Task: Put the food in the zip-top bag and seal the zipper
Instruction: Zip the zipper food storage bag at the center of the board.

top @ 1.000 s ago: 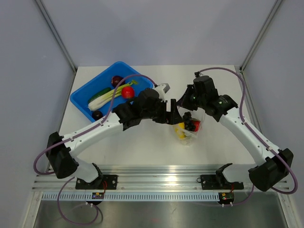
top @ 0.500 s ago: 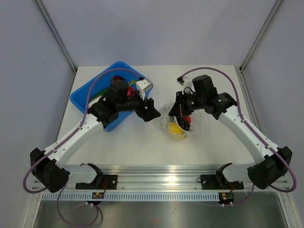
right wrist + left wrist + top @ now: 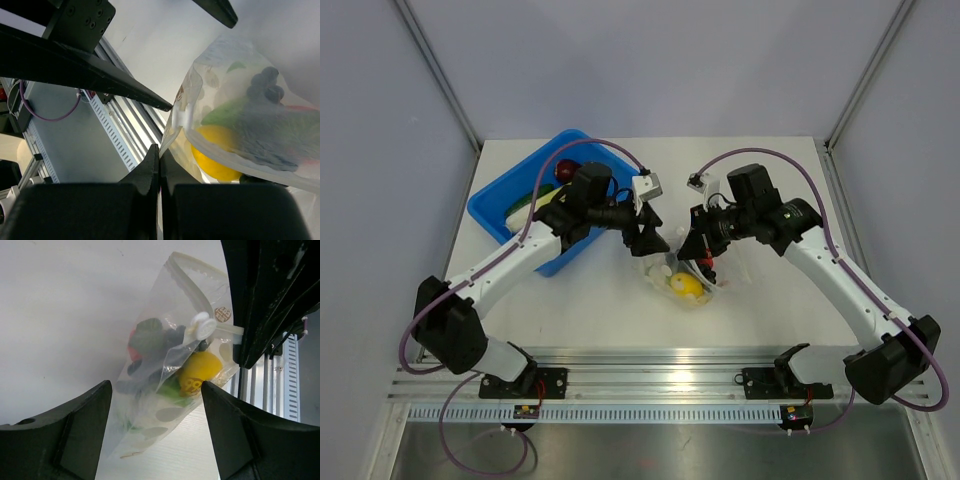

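Observation:
The zip-top bag (image 3: 682, 283) is held up between my grippers, holding a yellow pepper (image 3: 685, 287), a red piece, green and dark pieces. In the left wrist view the bag (image 3: 150, 410) hangs between my open left gripper's (image 3: 156, 390) fingers, with its zipper (image 3: 192, 282) and white slider (image 3: 202, 326) near the top; the pepper (image 3: 200, 372) shows through. My left gripper (image 3: 650, 243) is open beside the bag's left edge. My right gripper (image 3: 702, 255) is shut on the bag's edge, seen pinched in the right wrist view (image 3: 160, 156) beside the slider (image 3: 184, 115).
The blue tub (image 3: 505, 215) stands at the back left under my left arm, with a dark purple piece (image 3: 565, 170) and a green piece (image 3: 523, 200) in it. An aluminium rail (image 3: 660, 380) runs along the table's near edge.
My left gripper swung from the bag back toward the tub, then returned to the bag's left side. My right gripper dragged the bag left and nearer.

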`<state>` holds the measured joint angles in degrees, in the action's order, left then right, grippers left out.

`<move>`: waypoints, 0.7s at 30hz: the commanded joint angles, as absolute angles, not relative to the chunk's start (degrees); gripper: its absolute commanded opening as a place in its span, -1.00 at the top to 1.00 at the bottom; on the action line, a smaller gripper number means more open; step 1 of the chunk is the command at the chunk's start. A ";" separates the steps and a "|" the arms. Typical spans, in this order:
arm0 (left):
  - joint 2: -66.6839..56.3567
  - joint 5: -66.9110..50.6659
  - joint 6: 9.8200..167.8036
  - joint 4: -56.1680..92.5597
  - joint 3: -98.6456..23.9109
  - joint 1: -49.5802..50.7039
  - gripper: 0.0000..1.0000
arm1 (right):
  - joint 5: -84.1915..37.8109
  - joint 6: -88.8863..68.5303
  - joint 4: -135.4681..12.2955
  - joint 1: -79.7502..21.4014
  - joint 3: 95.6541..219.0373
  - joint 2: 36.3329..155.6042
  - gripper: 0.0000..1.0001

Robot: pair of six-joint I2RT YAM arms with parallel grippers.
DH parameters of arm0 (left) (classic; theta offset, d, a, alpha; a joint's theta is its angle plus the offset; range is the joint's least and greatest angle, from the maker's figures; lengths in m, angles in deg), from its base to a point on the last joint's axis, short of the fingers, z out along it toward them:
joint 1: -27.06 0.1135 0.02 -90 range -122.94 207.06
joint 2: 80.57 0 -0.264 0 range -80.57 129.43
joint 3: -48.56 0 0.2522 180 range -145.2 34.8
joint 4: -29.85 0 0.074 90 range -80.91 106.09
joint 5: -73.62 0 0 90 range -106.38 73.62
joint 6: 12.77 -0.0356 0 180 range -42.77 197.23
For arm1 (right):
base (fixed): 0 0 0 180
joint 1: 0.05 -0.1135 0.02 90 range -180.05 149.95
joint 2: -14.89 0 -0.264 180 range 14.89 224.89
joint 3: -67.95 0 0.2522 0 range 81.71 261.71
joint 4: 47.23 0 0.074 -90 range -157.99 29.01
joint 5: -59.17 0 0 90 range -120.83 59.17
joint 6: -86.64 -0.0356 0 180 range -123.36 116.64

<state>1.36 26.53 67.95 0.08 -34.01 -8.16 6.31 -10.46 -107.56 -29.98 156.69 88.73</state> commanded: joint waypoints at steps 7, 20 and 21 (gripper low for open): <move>6.61 40.12 67.48 5.02 -38.84 -7.04 -0.43 | 8.46 -8.99 -107.05 -29.75 156.15 86.52 1.00; 7.23 46.81 73.62 7.74 -39.73 -7.30 0.17 | 6.26 -9.78 -106.96 -29.75 156.77 88.10 1.00; 7.15 47.07 73.89 8.26 -39.64 -7.30 0.15 | 6.17 -9.87 -107.04 -29.75 156.86 88.27 1.00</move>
<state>7.68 43.32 71.91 3.95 -37.29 -7.18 6.23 -9.69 -107.64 -29.98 155.88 88.56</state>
